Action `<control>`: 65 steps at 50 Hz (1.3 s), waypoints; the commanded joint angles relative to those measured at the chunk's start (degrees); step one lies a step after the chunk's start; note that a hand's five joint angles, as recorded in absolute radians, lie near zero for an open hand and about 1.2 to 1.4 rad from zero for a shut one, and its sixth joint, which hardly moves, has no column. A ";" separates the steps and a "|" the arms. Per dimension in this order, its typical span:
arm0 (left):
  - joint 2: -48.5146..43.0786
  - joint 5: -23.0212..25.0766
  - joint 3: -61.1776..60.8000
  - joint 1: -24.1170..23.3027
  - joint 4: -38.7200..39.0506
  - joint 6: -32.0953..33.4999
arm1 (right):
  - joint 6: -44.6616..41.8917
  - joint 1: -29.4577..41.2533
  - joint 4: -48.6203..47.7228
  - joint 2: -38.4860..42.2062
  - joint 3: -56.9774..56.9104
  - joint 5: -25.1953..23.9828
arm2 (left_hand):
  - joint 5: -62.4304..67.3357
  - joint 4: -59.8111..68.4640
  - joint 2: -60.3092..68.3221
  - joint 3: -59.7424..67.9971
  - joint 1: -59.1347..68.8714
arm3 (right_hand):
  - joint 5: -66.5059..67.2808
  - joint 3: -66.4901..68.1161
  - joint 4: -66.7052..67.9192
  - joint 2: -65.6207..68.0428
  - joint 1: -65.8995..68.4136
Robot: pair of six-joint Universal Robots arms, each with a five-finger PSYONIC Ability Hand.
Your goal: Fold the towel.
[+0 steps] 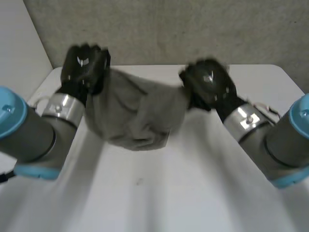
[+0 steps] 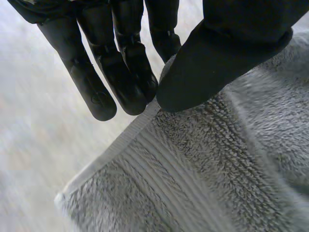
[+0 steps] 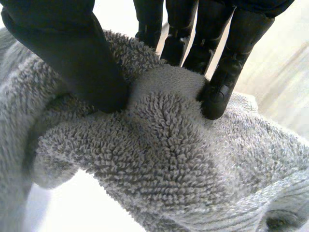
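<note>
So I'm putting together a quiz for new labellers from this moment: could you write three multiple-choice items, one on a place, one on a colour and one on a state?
1. Where is the towel?
A. slung between the left hand and the right hand
B. lying flat, untouched
C. folded in a neat stack

2. What colour is the towel?
A. blue
B. grey
C. red

3. What is the left hand doing?
A. lying open, touching nothing
B. pinching the towel's hemmed edge
C. curled, holding nothing

Answers:
1 A, the head view shows it sagging from one hand to the other.
2 B, both wrist views show grey loops.
3 B, in its wrist view the thumb presses the edge against the fingers.
</note>
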 commanded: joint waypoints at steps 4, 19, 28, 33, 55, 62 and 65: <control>3.33 -0.14 -9.95 -0.48 -17.57 0.07 | -28.05 -11.48 33.70 -0.67 5.58 -10.32 | 10.56 10.29 10.22 10.30 11.41 | -33.17 -39.16 -40.17 -38.28 -28.63; 10.34 -8.21 -10.48 -11.72 -30.22 0.15 | 2.40 -13.24 44.89 -4.37 -7.48 -10.41 | 10.56 10.29 10.22 10.30 11.41 | -51.84 -57.82 -58.84 -56.95 -47.30; 22.03 -9.63 -6.36 -12.35 -32.77 1.90 | 20.95 -11.75 45.41 -1.31 -17.69 -11.03 | 10.56 10.29 10.22 10.30 11.41 | -51.84 -57.82 -58.84 -56.95 -47.30; 25.47 -9.54 -3.90 -12.17 -32.42 6.12 | 21.39 -8.51 48.65 3.53 -23.31 -10.85 | 10.56 10.29 10.22 10.30 11.41 | -51.84 -57.82 -58.84 -56.95 -47.30; 28.91 -9.81 -1.17 -11.82 -32.16 10.53 | 20.51 -0.68 55.97 20.23 -34.13 -17.00 | 10.56 10.29 10.22 10.30 11.41 | -20.64 -26.62 -27.64 -25.75 -16.10; 29.43 -9.81 -0.99 -11.38 -31.98 10.53 | 17.79 -0.68 55.96 25.16 -37.30 -16.65 | 10.56 10.29 10.22 10.30 11.41 | -19.63 -25.61 -26.63 -24.74 -15.08; 29.43 -9.81 -0.99 -10.77 -31.98 10.53 | 14.99 -0.68 56.14 26.65 -37.30 -15.96 | 10.56 10.29 10.22 10.30 11.41 | -22.98 -28.96 -29.98 -28.09 -18.43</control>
